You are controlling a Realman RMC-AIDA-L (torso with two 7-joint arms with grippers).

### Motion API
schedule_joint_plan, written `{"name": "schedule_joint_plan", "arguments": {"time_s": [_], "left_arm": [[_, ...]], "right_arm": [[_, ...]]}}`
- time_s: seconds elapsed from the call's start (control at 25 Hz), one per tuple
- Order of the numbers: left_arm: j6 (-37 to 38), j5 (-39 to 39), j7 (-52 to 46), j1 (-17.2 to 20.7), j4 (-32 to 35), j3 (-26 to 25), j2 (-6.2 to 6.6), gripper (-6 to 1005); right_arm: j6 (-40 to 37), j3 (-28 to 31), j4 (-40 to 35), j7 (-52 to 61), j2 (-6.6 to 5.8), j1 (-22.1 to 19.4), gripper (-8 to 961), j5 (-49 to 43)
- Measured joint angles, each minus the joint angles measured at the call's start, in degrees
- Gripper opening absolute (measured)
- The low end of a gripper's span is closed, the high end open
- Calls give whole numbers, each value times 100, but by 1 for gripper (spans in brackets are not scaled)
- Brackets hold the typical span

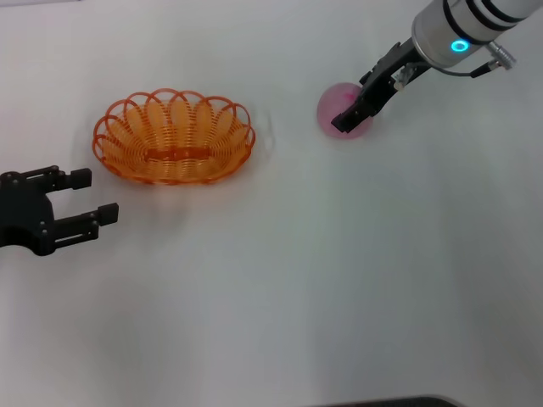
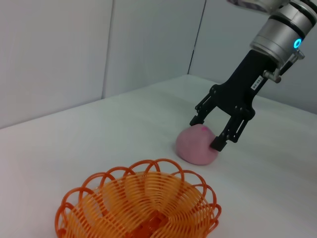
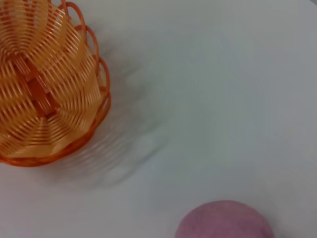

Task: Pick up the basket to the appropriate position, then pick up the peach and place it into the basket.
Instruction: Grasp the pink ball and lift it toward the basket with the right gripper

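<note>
A plain white counter (image 1: 280,288) fills the head view. Behind it, pale grey wall panels (image 2: 54,54) meet at vertical seams. Light is soft and even.

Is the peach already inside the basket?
No. The peach sits on the table, well apart from the empty basket, with the right tool open around it.

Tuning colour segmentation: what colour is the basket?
Bright orange all over; the basket shows best in the left wrist view.

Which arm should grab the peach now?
Right. The right gripper is open, its fingers already straddling the peach. The left gripper sits open near the basket, far from the fruit.
</note>
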Motion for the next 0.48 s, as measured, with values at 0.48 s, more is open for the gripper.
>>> {"name": "schedule_joint_plan", "arguments": {"time_s": [0.48], "left_arm": [[0, 11, -12, -41, -44, -2, 5, 694]], "right_arm": [[9, -23, 13, 26, 2, 36, 924, 8]]}}
